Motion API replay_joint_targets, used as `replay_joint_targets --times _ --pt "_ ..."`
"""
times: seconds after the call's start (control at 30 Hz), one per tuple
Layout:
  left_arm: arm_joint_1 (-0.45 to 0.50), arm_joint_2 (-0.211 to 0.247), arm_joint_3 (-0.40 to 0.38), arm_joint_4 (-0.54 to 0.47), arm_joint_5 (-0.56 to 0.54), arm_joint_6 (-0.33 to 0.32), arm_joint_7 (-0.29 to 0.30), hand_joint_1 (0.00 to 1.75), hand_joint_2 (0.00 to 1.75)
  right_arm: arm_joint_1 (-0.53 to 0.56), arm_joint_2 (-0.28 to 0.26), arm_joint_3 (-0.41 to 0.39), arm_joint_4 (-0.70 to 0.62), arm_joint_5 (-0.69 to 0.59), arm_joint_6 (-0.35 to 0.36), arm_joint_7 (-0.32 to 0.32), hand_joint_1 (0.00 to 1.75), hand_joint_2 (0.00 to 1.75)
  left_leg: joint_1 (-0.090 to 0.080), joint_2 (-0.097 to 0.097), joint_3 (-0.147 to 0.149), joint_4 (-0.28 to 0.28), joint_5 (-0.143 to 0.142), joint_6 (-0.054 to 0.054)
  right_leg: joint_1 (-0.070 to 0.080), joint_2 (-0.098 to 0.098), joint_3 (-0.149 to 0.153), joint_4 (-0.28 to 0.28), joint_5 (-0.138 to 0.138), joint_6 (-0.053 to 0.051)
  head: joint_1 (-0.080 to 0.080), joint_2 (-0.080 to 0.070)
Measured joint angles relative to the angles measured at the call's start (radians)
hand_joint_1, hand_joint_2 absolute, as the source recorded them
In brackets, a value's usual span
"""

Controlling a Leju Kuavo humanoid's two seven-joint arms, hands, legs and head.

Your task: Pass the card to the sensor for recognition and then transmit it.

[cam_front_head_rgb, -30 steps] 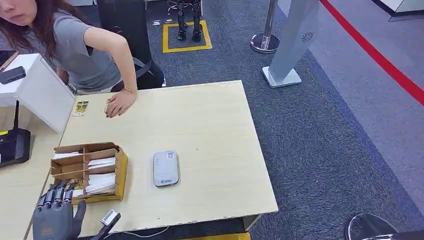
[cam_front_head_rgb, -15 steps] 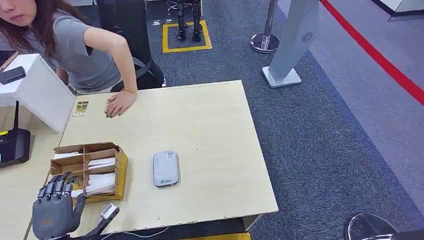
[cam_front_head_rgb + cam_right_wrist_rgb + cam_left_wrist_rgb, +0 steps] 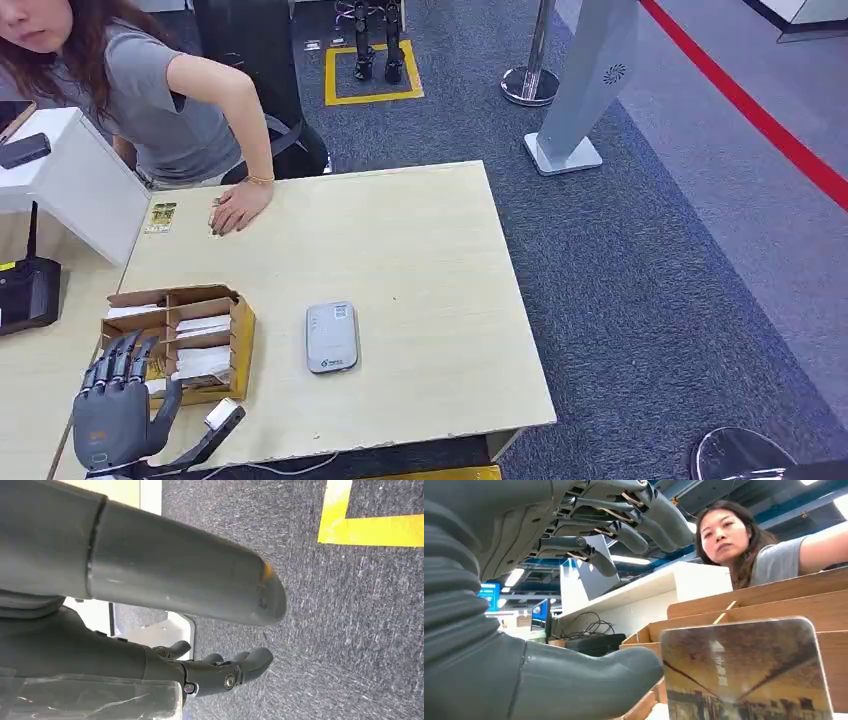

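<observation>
So, the task is only at its start, as far as I can judge. My left hand [image 3: 118,415] hovers at the near left corner of the table [image 3: 420,250], just at the near end of the box [image 3: 180,340], with the fingers apart and nothing held in them; in the left wrist view the thumb [image 3: 574,680] and the fingers [image 3: 634,525] stand wide from each other, and a card [image 3: 744,675] stands upright in front of them, at the near wall of the box, not yet touched. More cards [image 3: 200,362] lie in the compartments of the box. The sensor [image 3: 332,336], a small grey device, lies flat on the table just beside the box toward the right, and no card is on it. So nothing is done yet, I think: I must first close the thumb and fingers on the card, lift it out, bring it over the sensor for recognition, and then pass it on. A person [image 3: 150,100] leans at the far side with one hand [image 3: 236,208] flat on the table, near a small card [image 3: 160,216]; probably the card goes to this person at the end. My right hand [image 3: 220,667] hangs low over the carpet, well apart from the table, and its fingers are stretched out nearly straight with nothing in them.
</observation>
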Motion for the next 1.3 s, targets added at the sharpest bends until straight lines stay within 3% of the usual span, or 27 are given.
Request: replay_joint_targets --times 0.37,0.47,0.53,0.63,0.7,0.77,1.03,1.3 --pt "-0.002 0.006 -0.013 0.003 0.002 0.000 0.000 0.52 1.75 -0.001 -0.001 0.000 0.000 0.001 0.000 -0.001 0.00 0.00 0.000 0.000 0.000 0.000 0.000 0.000 0.000 0.000 0.000 0.000 0.000 0.000 0.000 0.000" --pt "-0.002 0.006 -0.013 0.005 -0.039 0.001 0.015 0.56 1.75 -0.001 -0.001 0.000 0.000 0.001 -0.001 -0.001 0.00 0.00 0.000 0.000 0.000 0.000 0.000 0.000 0.000 0.000 0.000 0.000 0.000 0.000 0.000 0.000" --pt "-0.002 0.005 -0.013 0.005 -0.093 0.001 0.048 0.40 1.75 -0.001 -0.001 0.000 0.000 0.001 -0.002 0.001 0.00 0.00 0.000 0.000 0.000 0.000 0.000 0.000 0.000 0.000 0.000 0.000 0.000 0.000 0.000 0.000" --pt "-0.002 0.011 -0.012 0.005 -0.143 0.001 0.121 0.42 1.75 -0.001 -0.001 0.000 0.000 0.000 -0.004 0.002 0.00 0.00 0.000 0.000 0.000 0.000 0.000 0.000 0.000 0.000 0.000 0.000 0.000 0.000 0.000 0.000" --pt "-0.005 0.046 -0.021 0.005 -0.148 -0.004 0.245 0.44 1.75 -0.001 -0.001 0.000 0.000 -0.002 -0.005 0.002 0.00 0.00 0.001 0.001 0.000 0.000 0.000 0.000 0.000 0.000 0.000 0.000 0.000 0.000 0.000 0.000" --pt "-0.013 0.085 -0.045 0.005 -0.151 -0.007 0.327 0.44 1.75 -0.001 -0.001 0.000 0.000 -0.002 -0.006 0.003 0.00 0.00 0.001 0.000 0.000 0.000 0.000 0.000 0.000 0.000 0.000 0.000 0.000 0.000 0.000 0.000" --pt "-0.044 0.164 -0.158 0.005 -0.155 -0.037 0.456 0.52 1.75 -0.002 -0.002 0.000 -0.001 -0.010 -0.006 0.003 0.00 0.00 0.000 0.000 0.000 0.000 0.000 0.000 0.000 0.000 0.000 0.000 0.000 0.000 0.000 0.000" --pt "-0.048 0.189 -0.242 0.005 -0.156 -0.062 0.473 0.58 1.75 -0.002 -0.002 0.000 -0.001 -0.014 -0.006 0.003 0.00 0.00 0.000 0.000 0.000 0.000 0.000 0.000 0.000 0.000 0.000 0.000 0.000 0.000 0.000 0.000"
